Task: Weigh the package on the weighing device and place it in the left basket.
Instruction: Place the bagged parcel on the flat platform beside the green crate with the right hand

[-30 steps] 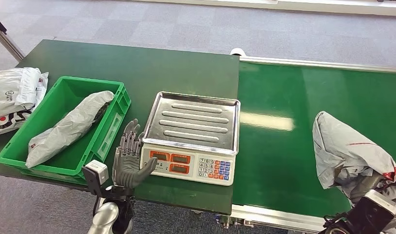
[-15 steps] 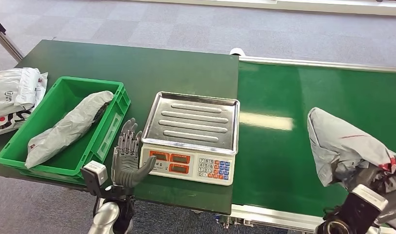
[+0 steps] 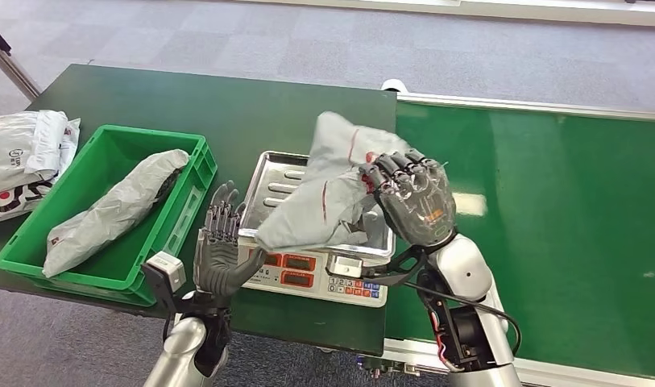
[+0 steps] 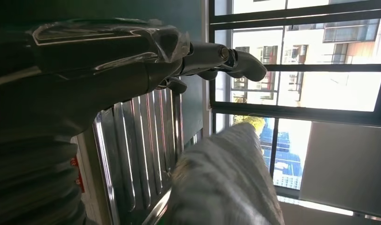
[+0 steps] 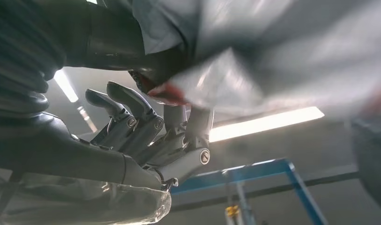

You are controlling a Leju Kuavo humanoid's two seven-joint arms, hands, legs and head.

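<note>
Head view: right hand (image 3: 406,201) grips the grey package (image 3: 328,189) by its red-marked end, fingers curled into the wrapping, and holds it over the scale (image 3: 320,230); the package's lower end hangs down toward the steel pan (image 3: 279,181) at about 8 o'clock from the hand, and whether it already touches the pan cannot be told. Left hand (image 3: 219,246) stands upright at the scale's 9 o'clock edge, fingers apart and holding nothing, between the scale and the basket (image 3: 183,218), which already contains one grey parcel (image 3: 114,210). Left wrist view: ribbed pan (image 4: 141,140) with the package (image 4: 226,183) above it, the open fingers (image 4: 235,58) beyond. Right wrist view: fingers (image 5: 146,122) closed on blurred wrapping (image 5: 254,61). Judged step: setting the package down for weighing. To do it well, lower until the whole package rests inside the pan rim, with no corner draped over the display at 6 o'clock or onto the table (image 3: 187,105), then let go completely so the hand adds no load. Soft wrapping may cling to the fingers; a slow release should limit dragging. Left hand should stay off the pan
</note>
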